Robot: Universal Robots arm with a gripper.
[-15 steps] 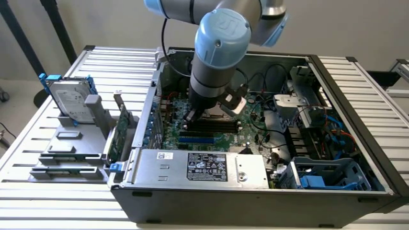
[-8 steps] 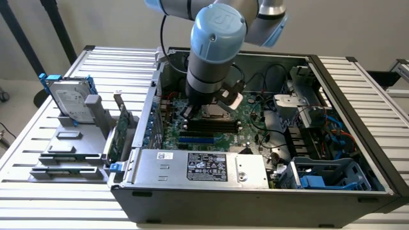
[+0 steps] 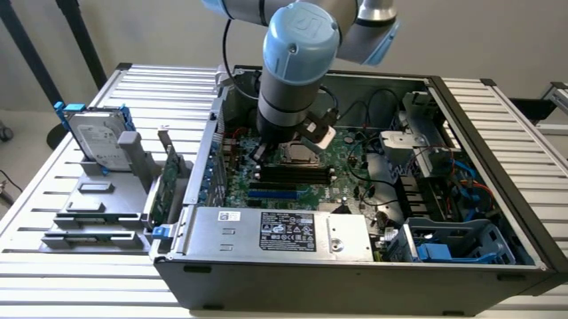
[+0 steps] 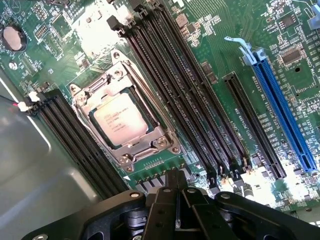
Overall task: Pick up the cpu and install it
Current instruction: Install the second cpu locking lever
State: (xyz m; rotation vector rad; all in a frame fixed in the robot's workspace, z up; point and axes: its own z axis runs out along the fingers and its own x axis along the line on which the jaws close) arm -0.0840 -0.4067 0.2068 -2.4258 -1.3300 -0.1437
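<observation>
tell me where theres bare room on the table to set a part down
Free: slatted table behind the hard drive, and the slats at the exterior view's right of the computer case. Crowded: the grey holder and inside the case.

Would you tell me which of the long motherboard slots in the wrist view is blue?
The blue expansion slot, farthest from the cpu; the other long slots are black.

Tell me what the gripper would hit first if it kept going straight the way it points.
Probably the motherboard: the shut gripper points down at it, near the memory slots beside the socket holding the cpu. Depth is unclear, so the exact contact spot is uncertain.
</observation>
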